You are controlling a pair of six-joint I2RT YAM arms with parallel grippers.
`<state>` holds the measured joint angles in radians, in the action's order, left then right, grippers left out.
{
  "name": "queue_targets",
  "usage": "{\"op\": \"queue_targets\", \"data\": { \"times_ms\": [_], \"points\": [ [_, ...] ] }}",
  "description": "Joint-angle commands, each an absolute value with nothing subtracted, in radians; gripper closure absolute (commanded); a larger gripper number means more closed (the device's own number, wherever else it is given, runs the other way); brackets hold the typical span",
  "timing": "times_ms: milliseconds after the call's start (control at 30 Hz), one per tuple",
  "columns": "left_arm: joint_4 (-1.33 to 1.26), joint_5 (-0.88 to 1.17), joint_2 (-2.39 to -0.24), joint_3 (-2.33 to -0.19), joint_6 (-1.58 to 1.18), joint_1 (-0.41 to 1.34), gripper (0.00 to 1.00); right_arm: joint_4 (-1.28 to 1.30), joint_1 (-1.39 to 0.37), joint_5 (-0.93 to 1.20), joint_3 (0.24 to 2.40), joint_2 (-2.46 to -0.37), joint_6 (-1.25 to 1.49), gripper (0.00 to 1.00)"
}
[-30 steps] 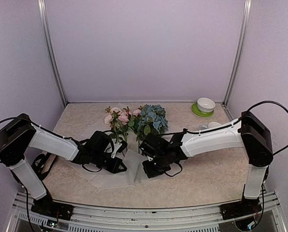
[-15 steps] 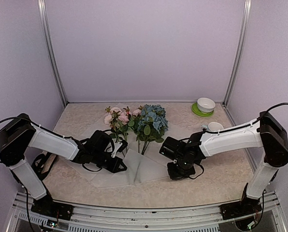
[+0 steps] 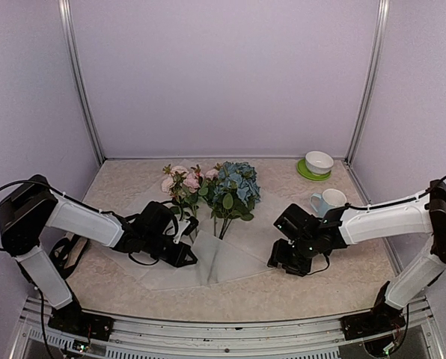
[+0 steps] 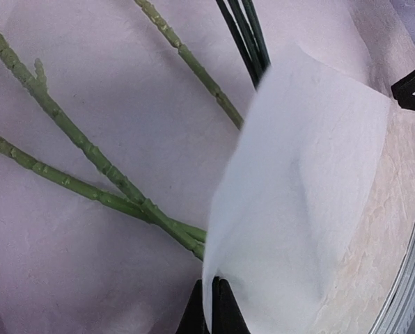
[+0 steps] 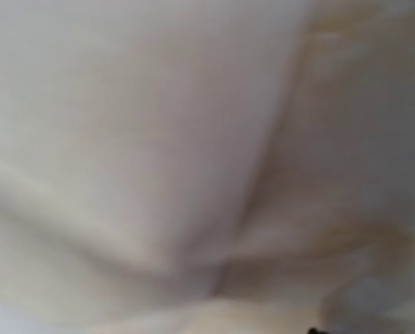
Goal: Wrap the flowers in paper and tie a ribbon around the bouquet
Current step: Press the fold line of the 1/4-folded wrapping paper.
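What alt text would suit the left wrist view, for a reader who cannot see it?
The left hand, shut, pinches a folded-over flap of white paper at the bottom edge. On the left, pale green stems lie across the flat sheet; darker stems disappear under the flap.

Left tool closed tight, right tool low.

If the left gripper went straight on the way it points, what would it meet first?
The left gripper, shut on the paper, would likely push into that folded flap first, then the flower stems.
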<state>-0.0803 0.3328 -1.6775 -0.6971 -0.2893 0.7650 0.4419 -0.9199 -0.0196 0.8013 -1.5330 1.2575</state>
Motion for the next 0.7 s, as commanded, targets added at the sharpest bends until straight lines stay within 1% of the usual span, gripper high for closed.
{"op": "queue_targets", "data": {
  "times_ms": [0,167,267,333,433,500,567,633,667],
  "points": [
    [-0.093,0.336,-1.713,-0.731,-0.311,0.762,1.00,0.400,-0.919,0.010,0.826,-1.534,1.299,0.38],
    [-0.087,0.325,-1.733,-0.739,-0.325,0.755,1.00,0.328,-0.918,0.071,0.779,-1.553,1.362,0.39],
    [-0.083,0.333,-1.742,-0.740,-0.331,0.752,1.00,0.329,-0.918,0.042,0.792,-1.555,1.334,0.45],
    [-0.079,0.336,-1.742,-0.739,-0.331,0.752,1.00,0.372,-0.921,-0.007,0.847,-1.560,1.245,0.50],
    [-0.059,0.328,-1.740,-0.745,-0.318,0.752,1.00,0.487,-0.923,-0.089,0.952,-1.560,1.101,0.48],
    [-0.031,0.313,-1.740,-0.755,-0.303,0.752,1.00,0.520,-0.920,-0.088,1.011,-1.575,0.983,0.48],
    [-0.002,0.292,-1.739,-0.763,-0.294,0.752,1.00,0.513,-0.921,-0.020,1.068,-1.609,0.809,0.48],
    [0.006,0.284,-1.733,-0.765,-0.290,0.753,1.00,0.482,-0.922,0.114,1.104,-1.655,0.679,0.41],
    [0.008,0.282,-1.730,-0.766,-0.289,0.752,1.00,0.479,-0.922,0.143,1.123,-1.681,0.633,0.39]
  ]
}}
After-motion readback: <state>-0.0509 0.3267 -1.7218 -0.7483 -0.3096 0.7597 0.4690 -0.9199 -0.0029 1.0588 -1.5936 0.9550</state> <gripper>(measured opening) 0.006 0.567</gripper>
